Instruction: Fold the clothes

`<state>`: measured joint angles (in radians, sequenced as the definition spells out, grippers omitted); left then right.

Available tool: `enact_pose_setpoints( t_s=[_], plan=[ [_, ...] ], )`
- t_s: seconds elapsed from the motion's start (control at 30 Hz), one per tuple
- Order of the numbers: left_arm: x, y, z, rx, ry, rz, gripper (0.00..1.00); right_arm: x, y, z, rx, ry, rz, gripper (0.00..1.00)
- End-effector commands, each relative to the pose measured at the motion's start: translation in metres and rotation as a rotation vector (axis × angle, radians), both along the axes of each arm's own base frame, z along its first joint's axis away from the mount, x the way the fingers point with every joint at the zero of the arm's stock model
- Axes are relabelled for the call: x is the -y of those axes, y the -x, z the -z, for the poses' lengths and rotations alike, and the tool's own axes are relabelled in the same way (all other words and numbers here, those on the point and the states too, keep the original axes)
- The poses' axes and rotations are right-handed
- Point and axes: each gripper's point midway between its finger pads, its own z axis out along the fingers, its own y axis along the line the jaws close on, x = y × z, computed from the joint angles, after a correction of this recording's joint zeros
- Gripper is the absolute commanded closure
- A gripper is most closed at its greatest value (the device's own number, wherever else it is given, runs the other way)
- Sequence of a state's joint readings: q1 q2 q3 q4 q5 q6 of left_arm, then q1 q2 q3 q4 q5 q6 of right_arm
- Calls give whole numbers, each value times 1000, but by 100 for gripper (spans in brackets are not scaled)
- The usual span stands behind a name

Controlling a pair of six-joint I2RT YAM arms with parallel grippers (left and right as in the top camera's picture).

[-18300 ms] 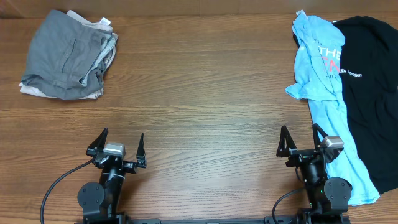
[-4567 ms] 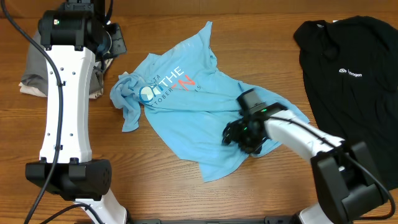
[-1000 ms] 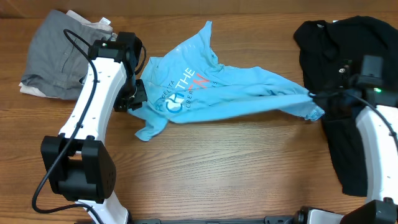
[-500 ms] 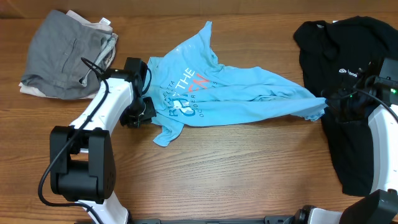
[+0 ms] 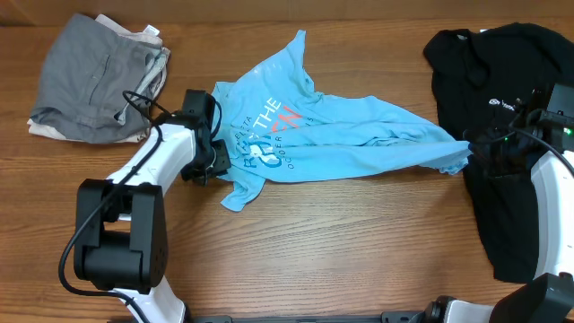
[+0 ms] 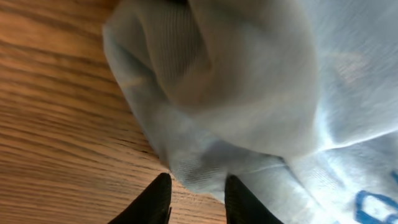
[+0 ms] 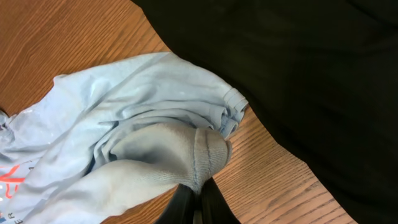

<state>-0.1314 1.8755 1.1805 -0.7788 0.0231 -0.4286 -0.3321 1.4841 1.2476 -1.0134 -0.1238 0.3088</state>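
Bunched light blue T-shirt (image 6: 249, 93) lies on wooden tabletop (image 6: 56, 137); left gripper (image 6: 196, 200) tips slightly apart at its hem.

A brown wood-grain counter (image 5: 341, 251) fills the overhead view to every edge, its grain running left to right in long light and dark streaks, with darker bands crossing the middle. Soft, even light falls from above and throws only short, faint shadows. Up close in both wrist views the same surface shows warm orange-brown with fine lines
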Motion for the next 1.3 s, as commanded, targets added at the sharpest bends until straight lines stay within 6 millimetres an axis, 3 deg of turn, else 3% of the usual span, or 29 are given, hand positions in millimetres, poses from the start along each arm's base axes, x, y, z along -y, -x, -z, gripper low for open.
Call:
enact_pose_setpoints(
  t_s=[0.0, 0.1, 0.33, 0.53, 0.73, 0.87, 0.97, 1.03, 1.1, 1.17, 1.27],
  plan=[
    [1, 3, 3, 11, 2, -51, 63, 2, -7, -10, 31, 13, -11, 96],
    [0, 3, 5, 20, -6, -52, 57, 1, -6, -10, 28, 13, -11, 96],
    [-6, -6, 10, 49, -40, -80, 57, 2, -6, -10, 29, 13, -11, 96],
    [-3, -27, 7, 135, -23, -86, 72, 2, -6, -10, 29, 13, -11, 96],
    [5, -44, 2, 199, 33, -127, 96, 1, -3, -9, 14, 8, -11, 96],
    [11, -41, -4, 182, 66, -114, 96, 0, -2, -9, 11, 7, -11, 96],
    [4, -41, -39, 184, 54, -86, 96, -4, 0, -16, 31, 0, -33, 96],
    [-6, -45, -81, 228, 20, -89, 96, -6, 2, -34, 64, 6, -35, 96],
    [-14, -52, -140, 325, 4, -65, 96, -7, 4, -61, 110, 24, -39, 96],
    [-26, -53, -213, 464, -24, -77, 96, -8, 8, -101, 178, 49, -39, 96],
    [-40, -46, -284, 615, -69, -103, 96, -10, 13, -146, 252, 86, -57, 96]
  ],
)
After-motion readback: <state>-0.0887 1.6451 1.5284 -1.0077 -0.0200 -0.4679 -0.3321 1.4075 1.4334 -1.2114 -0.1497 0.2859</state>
